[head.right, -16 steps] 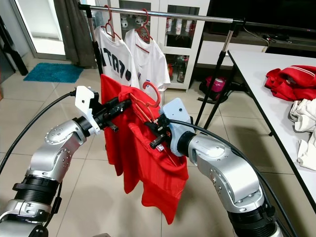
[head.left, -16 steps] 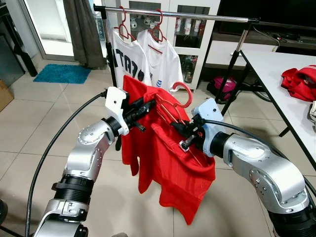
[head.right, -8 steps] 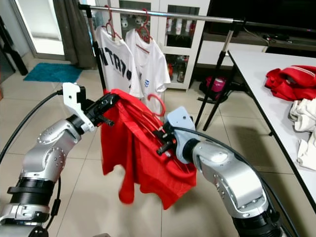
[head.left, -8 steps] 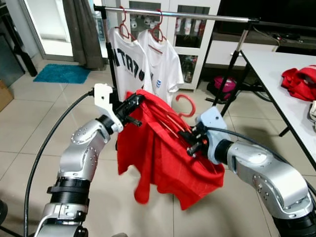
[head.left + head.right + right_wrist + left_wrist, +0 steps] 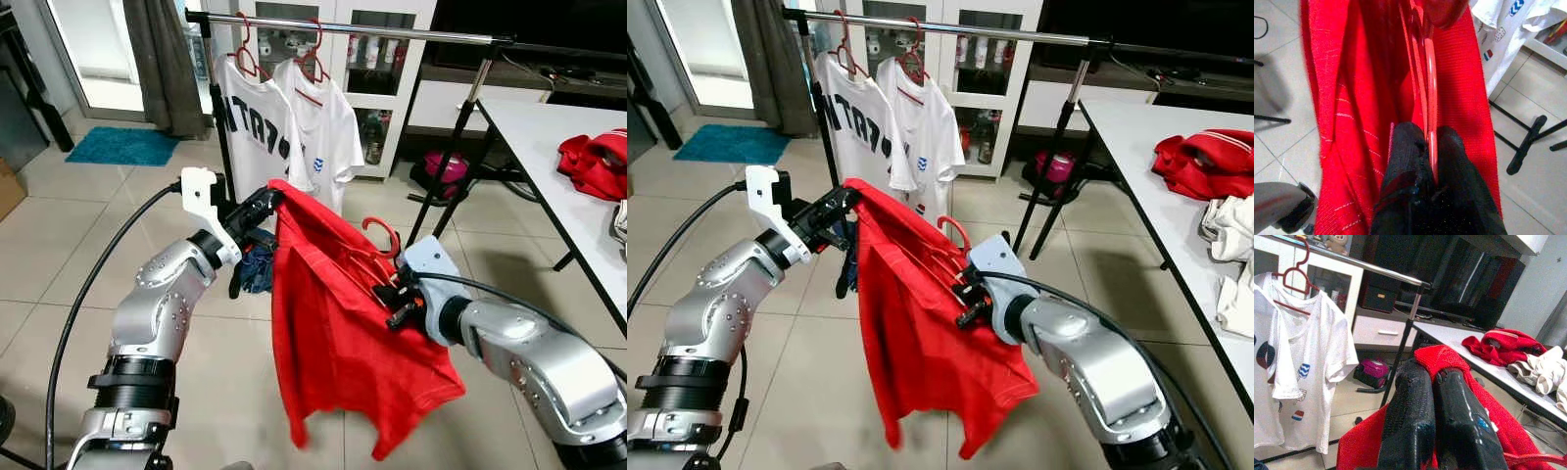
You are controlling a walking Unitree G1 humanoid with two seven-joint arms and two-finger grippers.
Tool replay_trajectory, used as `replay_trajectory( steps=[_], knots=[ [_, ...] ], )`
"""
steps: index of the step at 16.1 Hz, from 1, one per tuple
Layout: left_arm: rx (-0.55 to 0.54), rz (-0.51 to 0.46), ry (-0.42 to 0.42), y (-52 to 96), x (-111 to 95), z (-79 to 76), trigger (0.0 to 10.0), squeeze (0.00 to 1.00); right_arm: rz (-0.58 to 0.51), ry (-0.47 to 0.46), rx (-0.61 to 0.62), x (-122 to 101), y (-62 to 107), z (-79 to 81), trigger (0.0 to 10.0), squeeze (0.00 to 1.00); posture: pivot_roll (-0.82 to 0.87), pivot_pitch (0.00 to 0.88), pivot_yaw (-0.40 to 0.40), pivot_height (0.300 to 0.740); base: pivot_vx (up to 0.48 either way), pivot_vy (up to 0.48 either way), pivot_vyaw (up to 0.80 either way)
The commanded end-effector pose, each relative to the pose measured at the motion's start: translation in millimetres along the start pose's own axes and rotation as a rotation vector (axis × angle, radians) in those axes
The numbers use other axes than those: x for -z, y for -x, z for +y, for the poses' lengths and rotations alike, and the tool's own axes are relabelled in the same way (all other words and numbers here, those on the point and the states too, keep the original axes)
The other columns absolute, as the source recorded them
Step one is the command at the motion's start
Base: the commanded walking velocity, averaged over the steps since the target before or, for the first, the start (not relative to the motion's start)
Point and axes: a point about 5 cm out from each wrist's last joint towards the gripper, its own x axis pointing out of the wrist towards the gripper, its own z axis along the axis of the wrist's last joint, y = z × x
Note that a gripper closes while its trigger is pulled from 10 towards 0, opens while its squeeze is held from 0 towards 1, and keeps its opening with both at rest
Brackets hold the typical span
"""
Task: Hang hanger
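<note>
— What's different from a second ago?

— Since then my right gripper [image 5: 390,302] has dropped lower and toward four o'clock, and the red shirt [image 5: 338,333] is hanging longer beneath it, with its hem trailing toward six o'clock. My left gripper [image 5: 265,204] has slid out toward nine o'clock and is lifting one shoulder of the shirt up into a peak.

— How are your grippers doing?

— My right fingers [image 5: 1454,161] are pinching shut on the red hanger [image 5: 377,245], whose wire is running straight out between them in the right wrist view. My left fingers [image 5: 1410,421] are pressing together with red cloth caught at their tips.

— Where is the hanger sitting?

— It is sitting inside the shirt, with its hook [image 5: 956,231] poking up at about twelve o'clock from my right gripper, well below the clothes rail [image 5: 392,29].

— What is on the rail?

— Two white T-shirts, one printed with black lettering [image 5: 250,122] and one plain with small badges [image 5: 318,122], are hanging at its eleven o'clock end on red hangers. At three o'clock a white table [image 5: 549,166] is carrying a red garment [image 5: 593,162].
</note>
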Motion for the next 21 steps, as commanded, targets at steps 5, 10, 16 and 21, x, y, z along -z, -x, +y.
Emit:
replay_trajectory(
  steps=[5, 10, 16, 21],
  knots=[
    [0.089, 0.151, -0.062, 6.0, 27, -23.2, 0.0, 0.00, -0.371, -0.275, 0.075, -50, 8.8, -17.6, 10.0, 0.00, -0.12, 0.000, -0.019, 0.740, 0.000, 0.000, 0.00],
    [0.073, 0.152, -0.091, 4.0, 28, -27.7, 0.0, 0.00, -0.300, -0.201, 0.076, -45, 1.8, -12.4, 10.0, 0.00, -0.12, 0.000, -0.019, 0.740, 0.000, 0.000, 0.00],
    [0.005, 0.120, -0.117, 13.5, 14, -17.1, 10.0, 1.00, -0.258, -0.181, 0.102, -36, -0.3, -13.8, 10.0, 0.00, -0.11, 0.000, -0.021, 0.740, 0.000, 0.000, 0.00],
    [-0.046, 0.186, -0.084, 39.9, 21, -16.9, 10.0, 1.00, -0.239, -0.171, 0.225, -21, -6.1, -24.3, 10.0, 0.00, -0.10, 0.000, -0.010, 0.740, 0.000, 0.000, 0.00]
  ],
)
